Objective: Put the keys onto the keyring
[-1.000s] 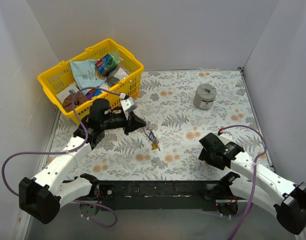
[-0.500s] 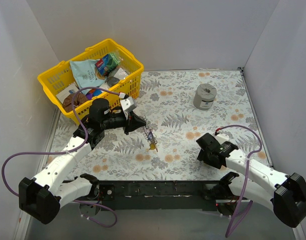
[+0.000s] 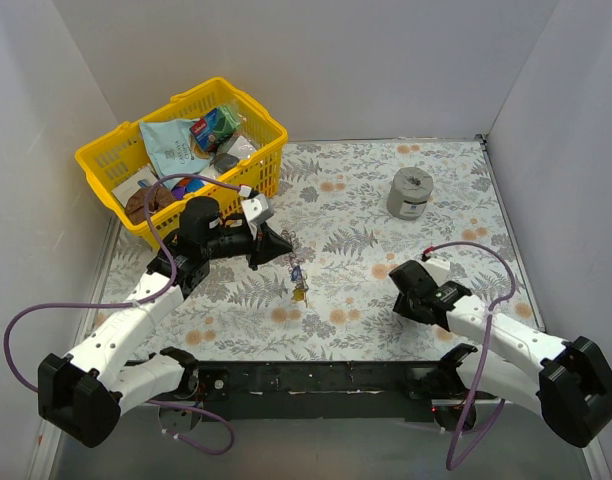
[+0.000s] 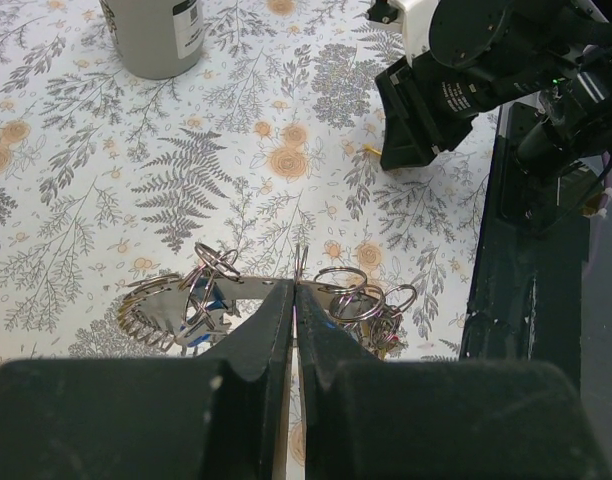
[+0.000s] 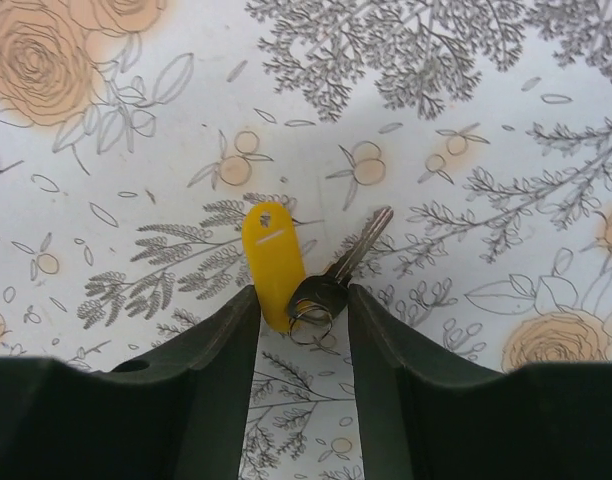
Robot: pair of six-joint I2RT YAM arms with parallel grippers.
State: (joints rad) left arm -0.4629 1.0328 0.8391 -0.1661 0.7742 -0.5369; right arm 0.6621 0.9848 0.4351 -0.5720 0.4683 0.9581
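Yellow plastic marks the loose key (image 5: 358, 248) lying flat on the floral-printed worktop (image 3: 356, 215). A smooth oblong tag with a slot near its rounded end is joined by a small split ring to a slim silver blade with a dark head. This key is flanked by the right end effector (image 5: 299, 292), whose matt dark fingers stand apart on either side. Whether the pads touch it cannot be told.

The keyring (image 4: 149, 312) is found left of the worktop's middle, in front of the yellow basket (image 3: 114, 158). It is held by the left end effector (image 4: 295, 288), whose fingers are pressed together on a thin strip of metal at the top of the cluster. Bright steel with a jagged, coil-like rim is seen there. Several round split rings (image 4: 340, 280) and blue-headed keys (image 4: 208, 300) are tangled about it, so part of the threading is judged to be done. The cluster hangs clear of the surface.

The loose key lies well apart from the keyring and is not yet lifted. Grasping it, carrying it across and threading it are judged to be what is left. A grey cylindrical roll (image 3: 410, 193) stands farther back.
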